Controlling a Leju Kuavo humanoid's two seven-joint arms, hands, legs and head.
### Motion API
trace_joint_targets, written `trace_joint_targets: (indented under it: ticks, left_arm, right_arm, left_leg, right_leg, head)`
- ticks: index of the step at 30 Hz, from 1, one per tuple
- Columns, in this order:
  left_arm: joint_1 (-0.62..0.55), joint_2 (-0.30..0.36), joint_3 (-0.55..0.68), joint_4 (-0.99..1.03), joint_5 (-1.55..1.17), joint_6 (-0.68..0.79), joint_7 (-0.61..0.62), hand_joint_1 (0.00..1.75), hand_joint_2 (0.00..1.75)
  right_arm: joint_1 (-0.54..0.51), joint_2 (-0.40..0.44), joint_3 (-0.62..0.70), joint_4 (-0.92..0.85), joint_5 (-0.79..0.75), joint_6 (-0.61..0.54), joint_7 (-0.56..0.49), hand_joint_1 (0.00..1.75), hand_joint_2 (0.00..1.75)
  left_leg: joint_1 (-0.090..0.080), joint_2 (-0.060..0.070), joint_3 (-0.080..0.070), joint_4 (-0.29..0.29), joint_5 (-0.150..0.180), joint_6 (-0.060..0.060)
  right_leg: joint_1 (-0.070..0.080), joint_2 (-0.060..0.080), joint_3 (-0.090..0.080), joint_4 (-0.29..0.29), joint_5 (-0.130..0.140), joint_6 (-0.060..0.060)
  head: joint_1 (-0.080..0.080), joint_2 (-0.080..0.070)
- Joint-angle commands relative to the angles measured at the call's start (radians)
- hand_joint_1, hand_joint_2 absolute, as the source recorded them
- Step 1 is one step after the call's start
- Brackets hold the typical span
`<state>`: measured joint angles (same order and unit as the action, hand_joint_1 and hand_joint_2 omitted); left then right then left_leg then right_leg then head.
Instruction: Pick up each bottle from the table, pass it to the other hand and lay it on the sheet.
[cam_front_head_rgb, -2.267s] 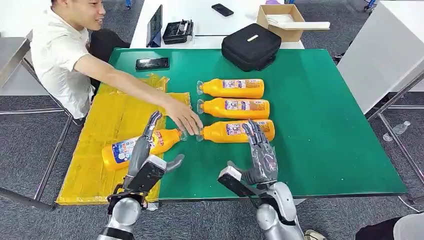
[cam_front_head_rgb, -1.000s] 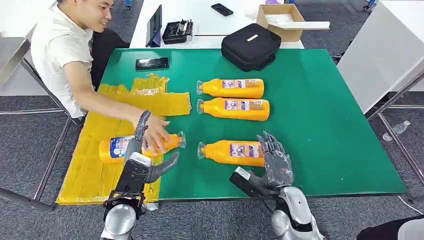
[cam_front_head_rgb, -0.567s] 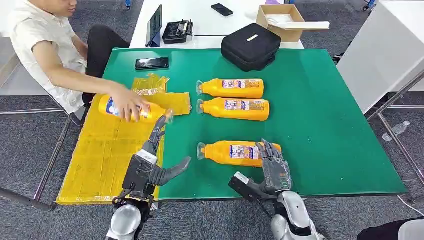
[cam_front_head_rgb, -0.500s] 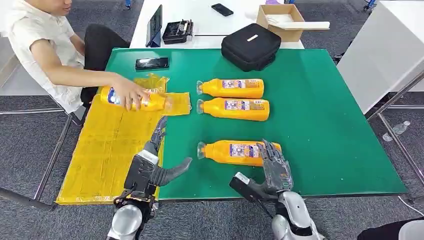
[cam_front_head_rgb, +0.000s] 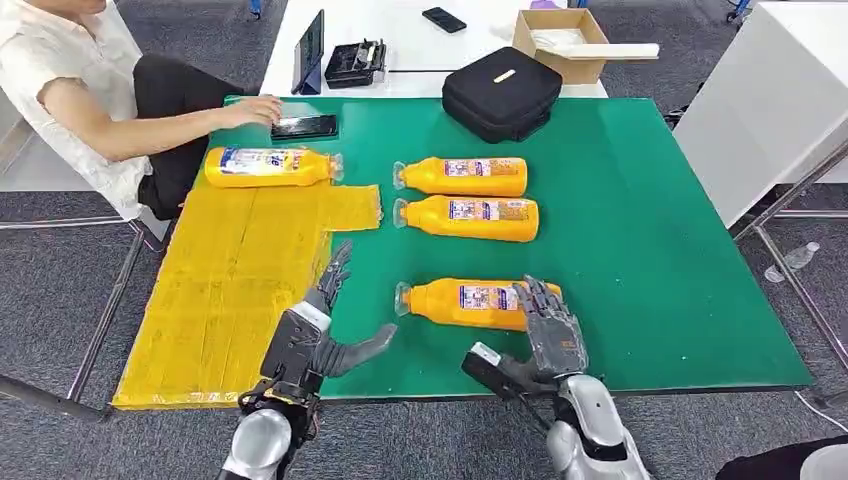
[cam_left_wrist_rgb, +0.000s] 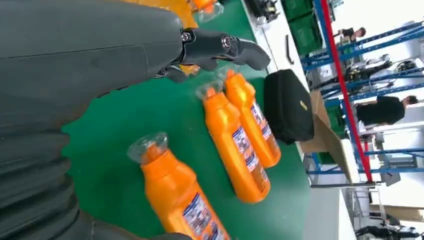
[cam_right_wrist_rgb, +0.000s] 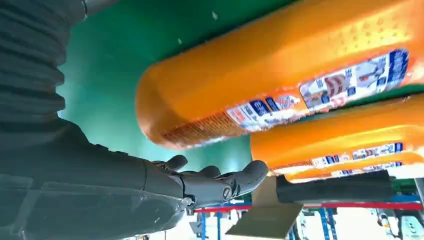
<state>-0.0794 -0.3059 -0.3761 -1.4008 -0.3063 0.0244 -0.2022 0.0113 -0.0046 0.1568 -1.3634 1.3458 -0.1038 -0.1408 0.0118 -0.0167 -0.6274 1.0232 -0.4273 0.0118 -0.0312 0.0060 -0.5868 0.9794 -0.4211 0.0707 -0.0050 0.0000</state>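
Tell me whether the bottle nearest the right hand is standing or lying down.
Lying down. The nearest bottle rests on its side on the green table, cap toward the yellow sheet, beside the open right hand.

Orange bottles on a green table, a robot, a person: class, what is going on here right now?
The robot's right hand reaches over the base end of the nearest orange bottle on the green table, fingers spread, not yet gripping. Its left hand waits open near the yellow sheet, where one bottle already lies. Two more bottles lie farther back. A seated person's hand rests beside a black phone.
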Motion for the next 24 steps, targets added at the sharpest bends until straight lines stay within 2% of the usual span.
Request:
trace_joint_targets:
  ticks: [1, 14, 19, 24]
  left_arm:
    - [-0.022, -0.043, -0.037, 0.066, -0.115, 0.057, -0.03, 0.0, 1.75]
    - [-0.031, -0.043, -0.048, 0.099, -0.126, 0.051, -0.037, 0.0, 1.75]
    - [-0.048, -0.043, -0.054, 0.122, -0.106, 0.042, -0.039, 0.0, 1.75]
    - [-0.055, -0.043, -0.059, 0.128, -0.1, 0.041, -0.044, 0.0, 1.75]
  right_arm:
    - [-0.074, -0.024, 0.043, 0.108, -0.008, -0.003, -0.005, 0.0, 1.75]
    - [-0.104, -0.021, 0.038, 0.153, -0.019, -0.002, 0.003, 0.0, 1.75]
    - [-0.161, -0.025, 0.012, 0.251, -0.057, 0.018, 0.0, 0.0, 1.75]
    - [-0.171, -0.028, 0.009, 0.298, -0.065, 0.029, -0.005, 0.0, 1.75]
  left_leg:
    - [0.001, 0.002, 0.006, 0.0, -0.002, 0.0]
    - [0.001, 0.001, 0.003, 0.0, -0.001, 0.0]
    - [0.0, 0.001, 0.003, 0.0, -0.001, 0.0]
    - [0.001, 0.0, 0.002, 0.0, -0.001, 0.0]
  right_leg:
    - [0.002, 0.0, 0.006, -0.002, -0.001, -0.005]
    - [0.001, -0.001, 0.003, -0.001, -0.001, -0.003]
    - [0.001, -0.001, 0.003, -0.001, -0.001, -0.003]
    - [0.001, -0.002, 0.003, -0.001, -0.001, -0.003]
  head:
    - [0.0, 0.0]
    - [0.0, 0.0]
    - [0.0, 0.0]
    - [0.0, 0.0]
